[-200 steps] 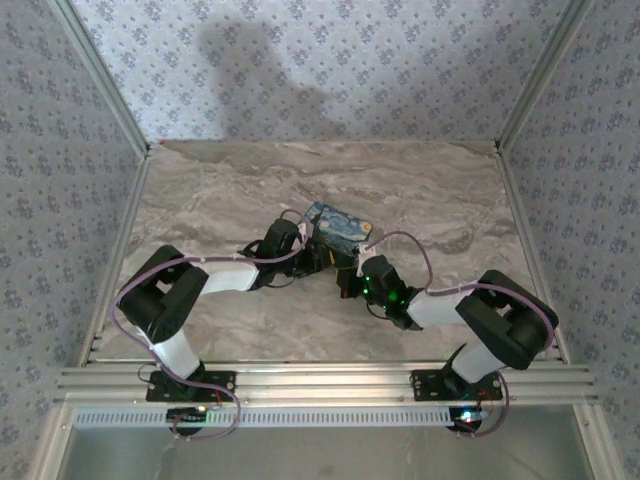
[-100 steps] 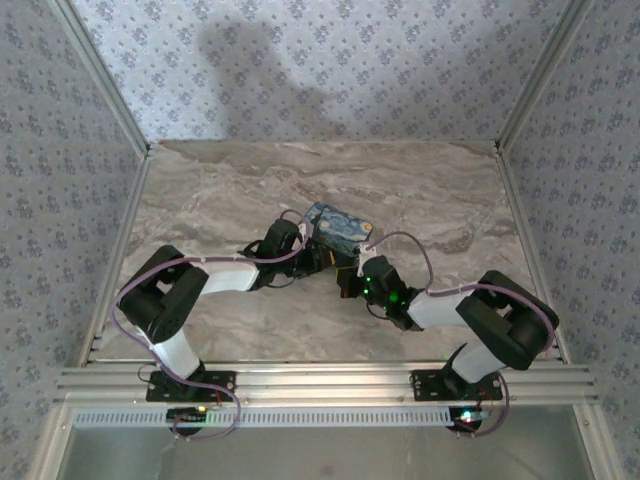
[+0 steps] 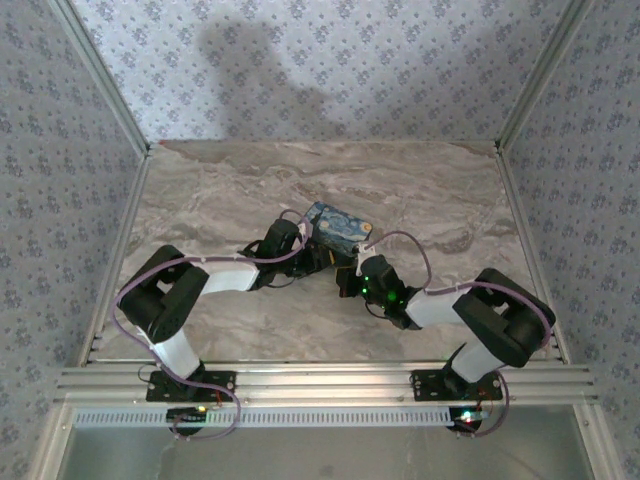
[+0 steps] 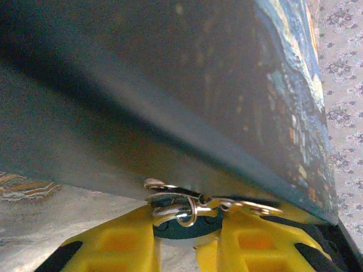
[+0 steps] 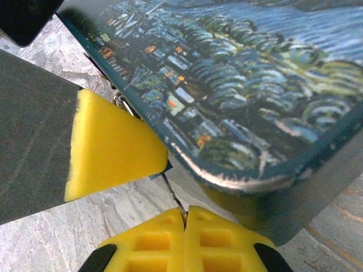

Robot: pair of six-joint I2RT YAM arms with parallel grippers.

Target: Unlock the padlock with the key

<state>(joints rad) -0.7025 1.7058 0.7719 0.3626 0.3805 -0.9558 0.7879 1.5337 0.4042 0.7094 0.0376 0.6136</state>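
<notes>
A small blue-grey padlock (image 4: 170,228) with a thin silver shackle (image 4: 180,207) sits between the yellow fingers of my left gripper (image 4: 189,222), which is shut on it right under the painted box (image 4: 198,85). My right gripper (image 5: 184,218) is shut on the key (image 5: 173,195), a thin silvery sliver. The key slants up to the lock's corner (image 5: 163,167), which peeks out behind the left gripper's yellow finger (image 5: 113,144). From above, the left gripper (image 3: 318,258) and right gripper (image 3: 349,283) meet at the box's near edge.
The blue-and-yellow swirl-painted box (image 3: 338,228) lies mid-table, tight against both grippers. Marble tabletop (image 3: 420,190) stretches around it. Patterned walls with aluminium posts (image 3: 522,110) enclose the table on three sides.
The right arm's elbow has edged slightly left. Both grippers keep their hold and their place by the box.
</notes>
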